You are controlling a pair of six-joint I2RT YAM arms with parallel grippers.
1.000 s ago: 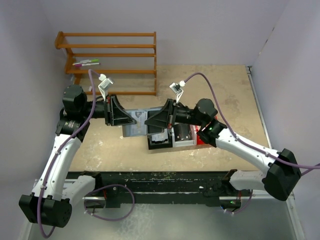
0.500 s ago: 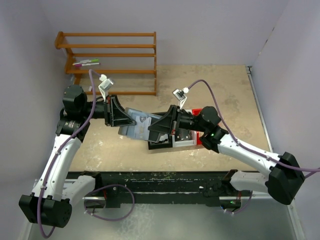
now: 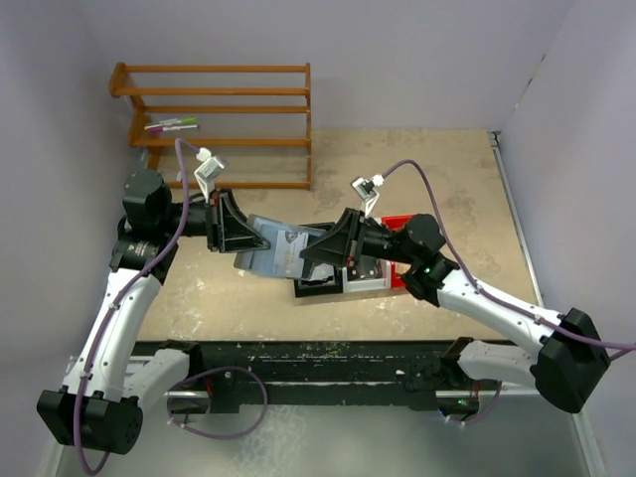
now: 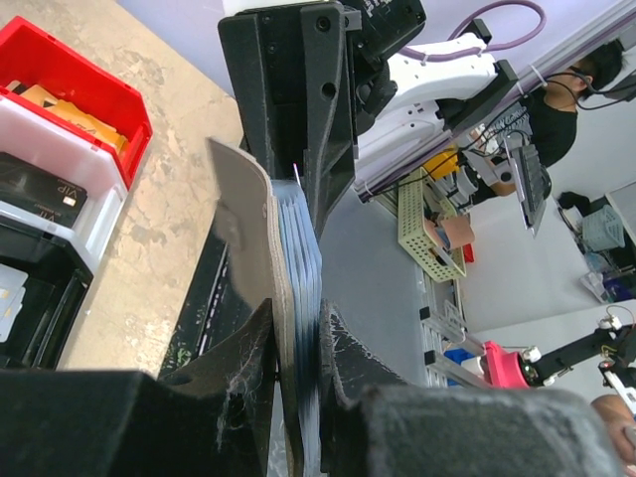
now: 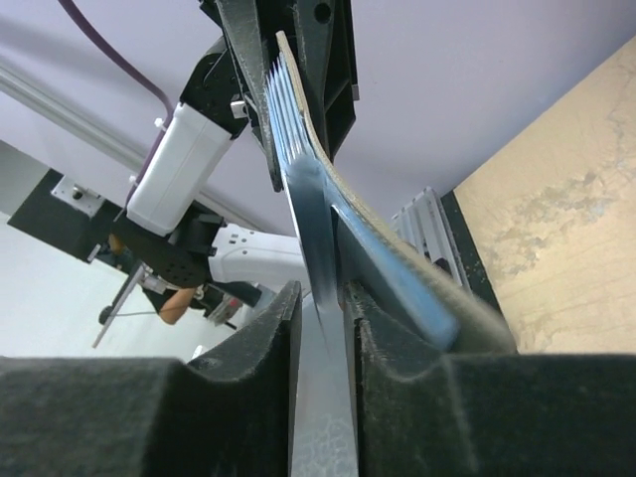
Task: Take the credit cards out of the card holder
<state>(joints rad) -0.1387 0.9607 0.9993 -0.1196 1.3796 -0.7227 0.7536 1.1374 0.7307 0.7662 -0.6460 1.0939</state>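
My left gripper is shut on the blue-grey card holder and holds it tilted above the table. In the left wrist view the card holder stands edge-on between the fingers. My right gripper is opening around a pale silvery grey card that sticks partway out of the card holder. In the right wrist view the card is between the parted pads, next to the holder's blue flap. A tan-gold card lies in the red bin and a black card in the white bin.
A black bin, a white bin and a red bin stand in a row under the right arm. A wooden rack with markers stands at the back left. Walls close in both sides.
My right gripper has shifted right and away from the left one, and is opening. The holder has tilted a little in the left gripper.
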